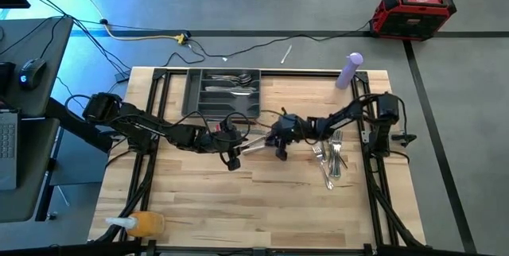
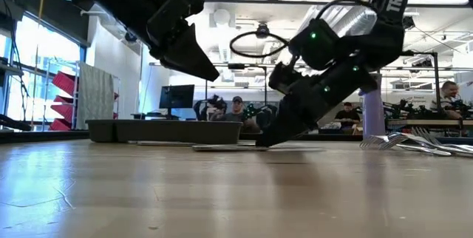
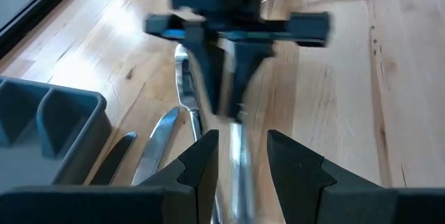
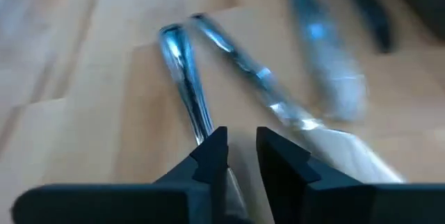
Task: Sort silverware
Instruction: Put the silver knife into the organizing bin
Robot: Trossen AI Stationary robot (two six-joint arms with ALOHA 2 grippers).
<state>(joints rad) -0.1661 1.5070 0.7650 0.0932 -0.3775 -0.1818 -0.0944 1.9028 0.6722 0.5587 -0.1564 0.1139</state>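
Two dark fingers (image 3: 201, 168) of the left pincer (image 3: 240, 165) fill the near edge of the left wrist view, standing apart on either side of a shiny knife (image 3: 240, 175) lying flat on the worktop (image 3: 334, 113); whether they press it I cannot tell. Facing it, the right pincer (image 3: 229, 92) points down at the same knife with a narrow gap between its tips, grasping nothing that I can make out. That view also shows three more pieces of silverware (image 3: 156, 144) beside the knife, next to a corner of the grey tray (image 3: 49, 123).

From above, both pincers meet at mid-worktop just in front of the tray (image 1: 192, 97), which holds several pieces too small to count. A pile of forks and other silverware (image 1: 330, 159) lies to the right, near the right arm; the count is unclear. This view shows one purple bottle (image 1: 350, 71), one orange bottle (image 1: 143, 224) and one red box (image 1: 415, 11) on the floor.

At worktop height, the right pincer's (image 2: 270, 140) tips touch down by the knife, while the left pincer (image 2: 199, 64) hangs above the worktop. People sit in the room behind.
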